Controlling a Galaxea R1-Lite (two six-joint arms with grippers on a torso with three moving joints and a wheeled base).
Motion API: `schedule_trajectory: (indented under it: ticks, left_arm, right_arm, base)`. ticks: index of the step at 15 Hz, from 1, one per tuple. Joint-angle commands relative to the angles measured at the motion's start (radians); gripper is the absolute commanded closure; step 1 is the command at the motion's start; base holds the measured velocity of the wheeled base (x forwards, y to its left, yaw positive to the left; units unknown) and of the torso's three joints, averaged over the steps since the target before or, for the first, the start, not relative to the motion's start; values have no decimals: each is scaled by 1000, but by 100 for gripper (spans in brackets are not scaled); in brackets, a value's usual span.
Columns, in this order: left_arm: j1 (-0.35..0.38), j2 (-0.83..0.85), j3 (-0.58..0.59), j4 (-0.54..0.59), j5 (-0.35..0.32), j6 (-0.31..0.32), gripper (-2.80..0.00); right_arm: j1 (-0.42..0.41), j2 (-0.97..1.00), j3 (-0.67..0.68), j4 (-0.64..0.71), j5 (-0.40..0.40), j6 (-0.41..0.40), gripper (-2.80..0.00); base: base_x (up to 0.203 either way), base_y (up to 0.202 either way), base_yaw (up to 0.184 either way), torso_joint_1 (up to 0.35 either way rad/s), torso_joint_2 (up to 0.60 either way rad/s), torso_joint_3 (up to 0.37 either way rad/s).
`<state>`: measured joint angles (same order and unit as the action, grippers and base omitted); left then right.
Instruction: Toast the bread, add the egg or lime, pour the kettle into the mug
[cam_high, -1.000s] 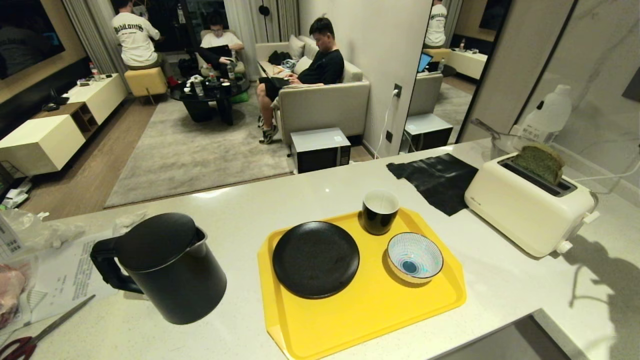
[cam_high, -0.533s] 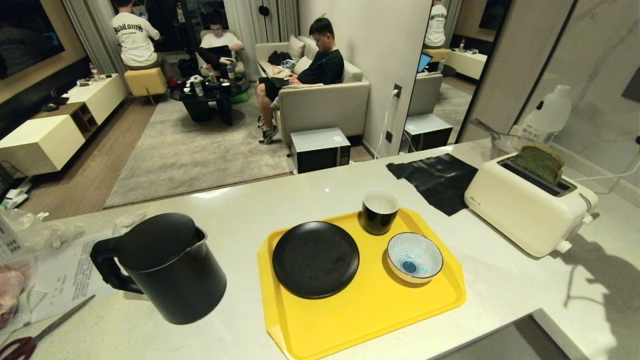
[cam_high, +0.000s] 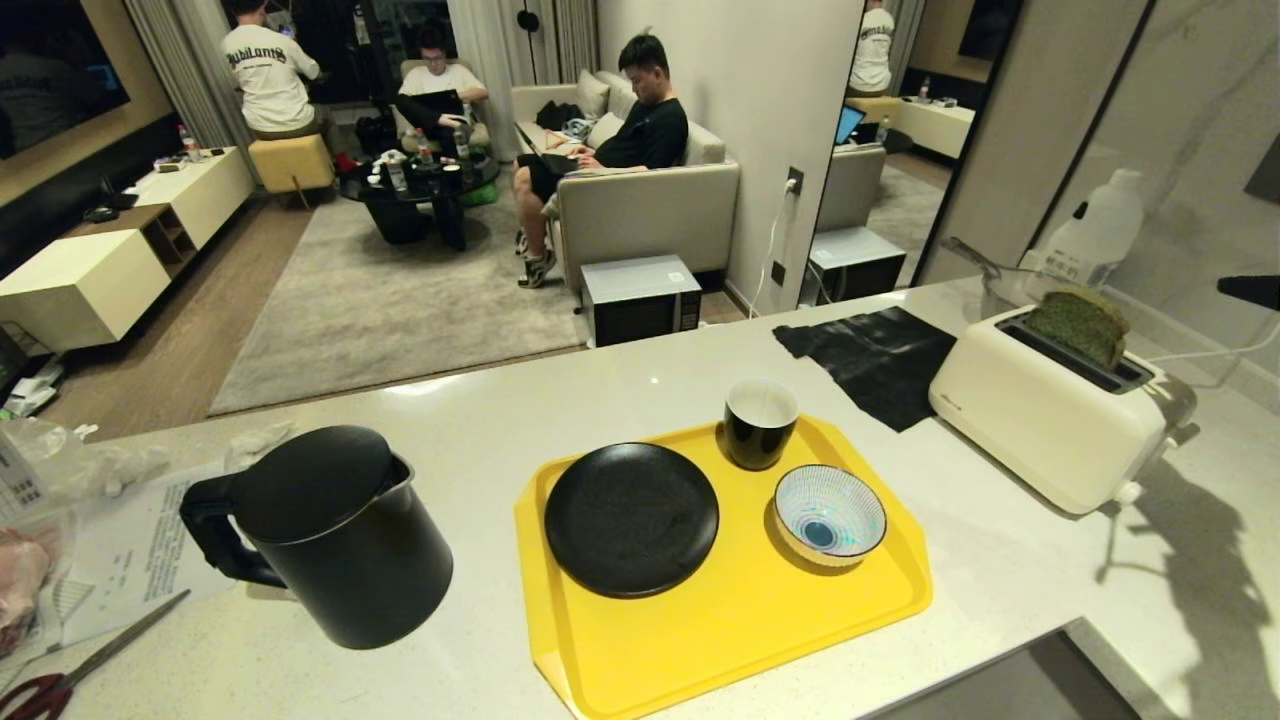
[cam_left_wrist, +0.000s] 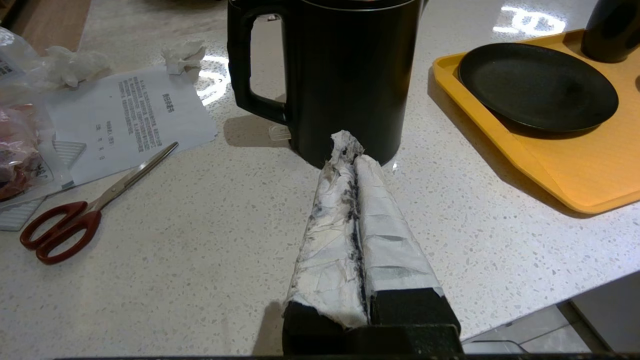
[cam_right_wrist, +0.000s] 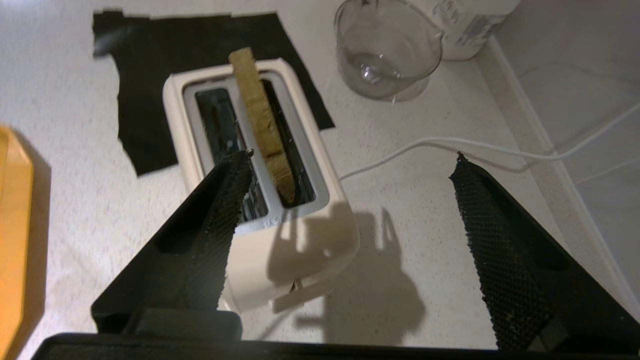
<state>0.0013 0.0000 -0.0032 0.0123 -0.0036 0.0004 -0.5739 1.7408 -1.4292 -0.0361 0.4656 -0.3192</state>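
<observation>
The bread (cam_high: 1078, 325) stands upright in the back slot of the cream toaster (cam_high: 1050, 420), its upper half sticking out. My right gripper (cam_right_wrist: 353, 156) hovers open above the toaster's near end (cam_right_wrist: 300, 240), with the bread (cam_right_wrist: 262, 132) just beyond one fingertip and nothing between the fingers. In the head view only a dark tip (cam_high: 1250, 290) of it shows at the right edge. The black kettle (cam_high: 340, 540) stands at the left. Just in front of the kettle (cam_left_wrist: 350, 75), my left gripper (cam_left_wrist: 350, 145) rests shut and empty. The mug (cam_high: 760, 425) stands on the tray. Egg and lime are out of view.
The yellow tray (cam_high: 740, 620) also holds a black plate (cam_high: 630, 520) and a striped bowl (cam_high: 830, 515). A black mat (cam_high: 870, 360), a glass jug (cam_right_wrist: 387, 50) and a white cable (cam_right_wrist: 425, 145) lie around the toaster. Scissors (cam_left_wrist: 75, 220) and paper (cam_left_wrist: 130, 115) lie left. People sit in the room behind.
A dark tip of the right gripper has come into the head view at the right edge, and its shadow has slid along the counter towards the toaster. Nothing else moved.
</observation>
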Motion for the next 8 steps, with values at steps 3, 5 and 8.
schedule_trajectory:
  ticks: [3,5,8]
  left_arm:
    - [0,-3,0,0,1,0,0]
    - [0,-3,0,0,1,0,0]
    - [0,-3,0,0,1,0,0]
  right_arm:
    - [18,47,-145,239,-1,-232,-280]
    - [46,67,-155,239,-54,-243,-280]
    - [77,99,-207,241,-82,-256,-280]
  base:
    - [0,0,0,0,0,0]
    - [0,0,0,0,0,0]
    - [0,0,0,0,0,0]
